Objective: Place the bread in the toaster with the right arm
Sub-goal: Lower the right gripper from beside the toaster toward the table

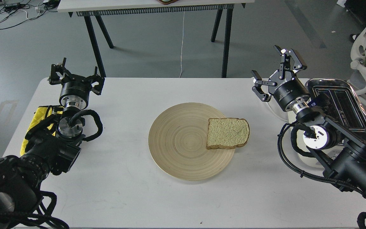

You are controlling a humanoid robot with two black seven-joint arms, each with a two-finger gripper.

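Observation:
A square slice of bread point(227, 133) lies on the right edge of a round wooden plate point(178, 143) in the middle of the white table, partly overhanging its rim. The toaster point(345, 106) stands at the table's right edge, its chrome top and two slots showing, partly hidden behind my right arm. My right gripper point(273, 71) hangs open above the table's far right, just left of the toaster and up-right of the bread, with nothing between its fingers. My left gripper point(75, 76) is open and empty at the far left.
A yellow cloth point(38, 119) lies under my left arm at the table's left edge. A white cord point(182, 44) hangs behind the table. Another table with black legs point(95, 47) stands beyond, and a white chair point(365, 47) is at the far right.

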